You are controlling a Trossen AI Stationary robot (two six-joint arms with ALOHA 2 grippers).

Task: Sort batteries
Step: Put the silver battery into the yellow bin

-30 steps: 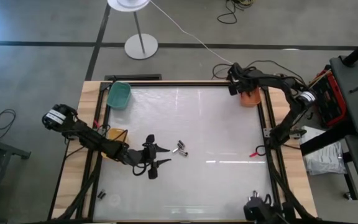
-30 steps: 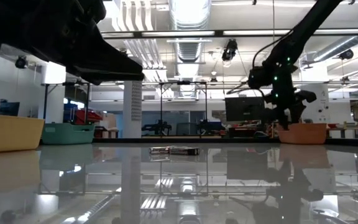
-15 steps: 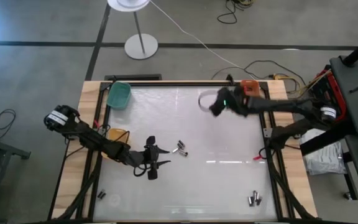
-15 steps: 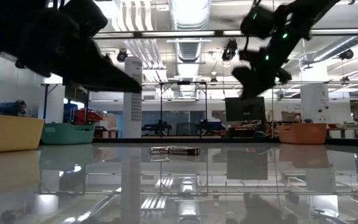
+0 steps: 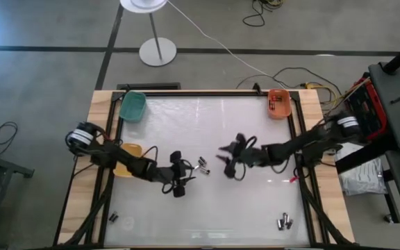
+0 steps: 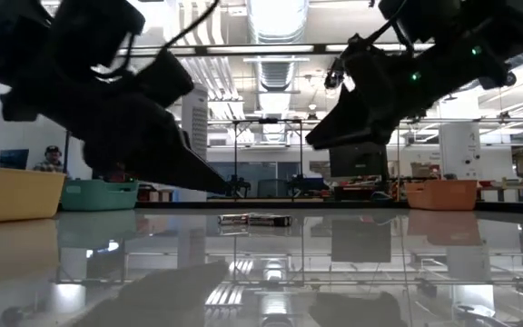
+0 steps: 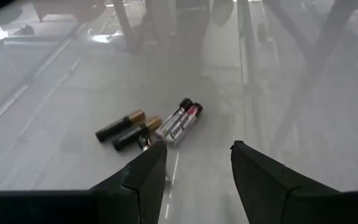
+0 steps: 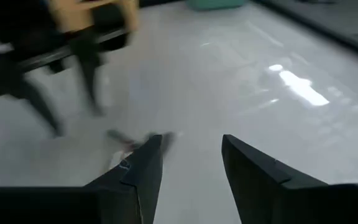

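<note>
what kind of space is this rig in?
Likely an open robotics lab or workshop: exposed ceiling ducting, a monitor on distant benches, and a framed table on concrete floor.

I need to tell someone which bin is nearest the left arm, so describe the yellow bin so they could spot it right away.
Start at the table and go to its left edge, where two bins sit. The yellow bin is the one lower down the high view, partly under the left arm, below the green bin in the corner. Its colour sets it apart; the orange bin stands at the opposite corner.
</note>
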